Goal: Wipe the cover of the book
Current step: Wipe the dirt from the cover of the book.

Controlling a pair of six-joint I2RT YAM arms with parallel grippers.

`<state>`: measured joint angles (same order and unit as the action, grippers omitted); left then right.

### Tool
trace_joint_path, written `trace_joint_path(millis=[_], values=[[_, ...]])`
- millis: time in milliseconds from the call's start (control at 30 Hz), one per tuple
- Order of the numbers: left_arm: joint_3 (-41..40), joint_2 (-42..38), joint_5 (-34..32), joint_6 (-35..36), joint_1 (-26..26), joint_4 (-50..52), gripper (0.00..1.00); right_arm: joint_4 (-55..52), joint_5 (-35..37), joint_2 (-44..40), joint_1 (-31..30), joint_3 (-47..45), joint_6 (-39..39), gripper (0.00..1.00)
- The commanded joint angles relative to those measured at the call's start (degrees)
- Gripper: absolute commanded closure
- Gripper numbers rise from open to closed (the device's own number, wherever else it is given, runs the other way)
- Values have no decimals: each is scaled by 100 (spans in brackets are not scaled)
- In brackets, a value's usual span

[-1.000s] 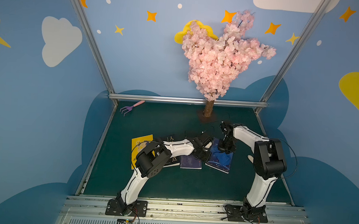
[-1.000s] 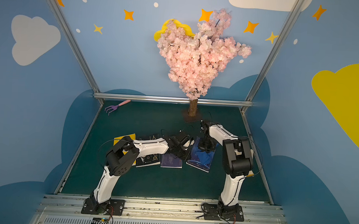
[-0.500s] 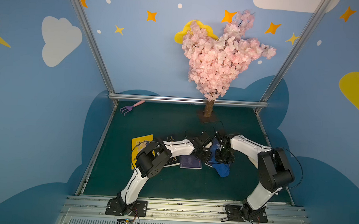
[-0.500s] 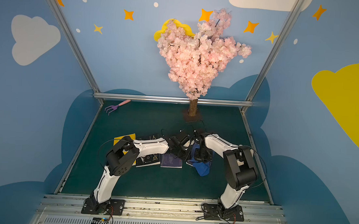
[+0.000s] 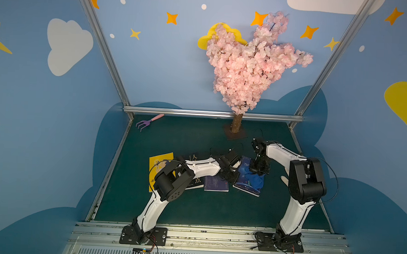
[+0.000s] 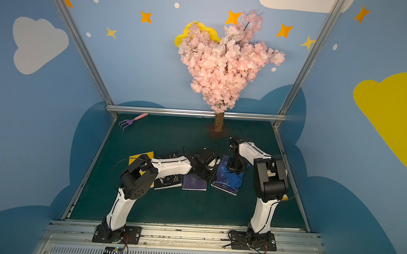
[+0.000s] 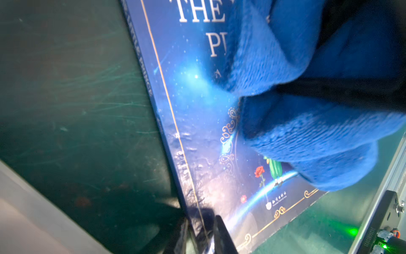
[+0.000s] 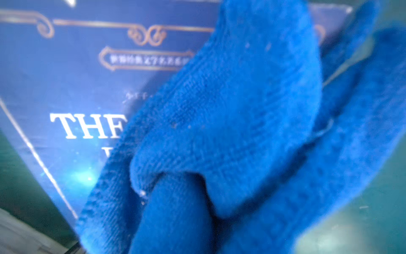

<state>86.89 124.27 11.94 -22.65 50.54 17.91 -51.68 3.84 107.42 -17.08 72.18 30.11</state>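
Note:
The dark blue book [image 5: 244, 187] with gold trim and white title letters lies flat at the right end of a row of books, and shows in both top views [image 6: 220, 184]. My left gripper [image 5: 236, 176] is shut on its spine edge; in the left wrist view its fingertips [image 7: 222, 233] pinch that edge of the book [image 7: 197, 123]. My right gripper [image 5: 257, 172] is shut on a bunched blue cloth [image 5: 254, 180] that rests on the middle of the cover. The cloth [image 8: 230, 123] hides the right fingers in the right wrist view, with the book [image 8: 66, 72] behind it.
Left of the blue book lie a purple book [image 5: 216, 183], a black book [image 5: 196, 182] and a yellow book [image 5: 159, 160], partly under my left arm. A pink blossom tree [image 5: 236, 124] stands at the back. A toy rake [image 5: 147, 122] lies back left.
My right gripper dragged the cloth down the cover toward the near edge, then back up to the middle. The left gripper and the book stayed still.

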Motion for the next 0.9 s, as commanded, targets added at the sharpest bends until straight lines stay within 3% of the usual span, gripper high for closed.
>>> trace_joint_path(millis=[0,167,533,867], values=[[-120,317,101,28,79,712,76,47,-283,-281,-430,-773,298,100],[-138,275,106,27,85,700,77,249,-212,-667,-713,-1254,426,100],[-153,291,106,11,78,690,84,-416,-24,378,366,530,12,100],[-149,279,104,23,79,694,86,279,-356,-420,-895,-1187,520,100]])
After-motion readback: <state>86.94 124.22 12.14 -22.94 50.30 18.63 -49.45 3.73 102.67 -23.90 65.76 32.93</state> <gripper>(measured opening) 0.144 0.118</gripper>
